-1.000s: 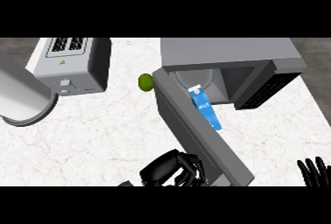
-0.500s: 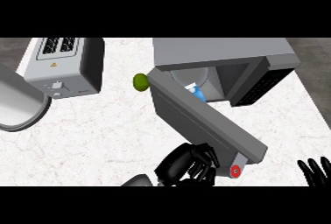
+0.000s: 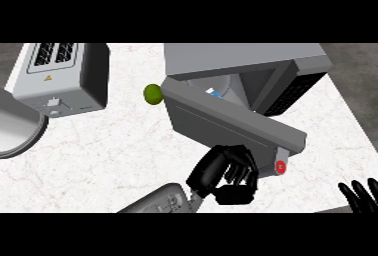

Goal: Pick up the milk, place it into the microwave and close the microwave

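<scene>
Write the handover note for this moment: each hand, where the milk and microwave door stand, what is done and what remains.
Left hand: fingers curled, against the outer face of the microwave door; no grasp visible.
Right hand: open, resting at the lower right edge.
Milk: inside the microwave, only its top shows above the door.
Done: milk placed inside.
Left: door is partly swung in but not shut; push it closed.

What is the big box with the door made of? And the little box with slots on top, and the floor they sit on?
The microwave looks like painted or brushed grey metal: flat, matte panels, with a darker door. The toaster seems light metal, possibly plastic: pale, smooth sides with dark slots. The counter looks like polished white marble or stone, judging by its faint grey veins.
</scene>
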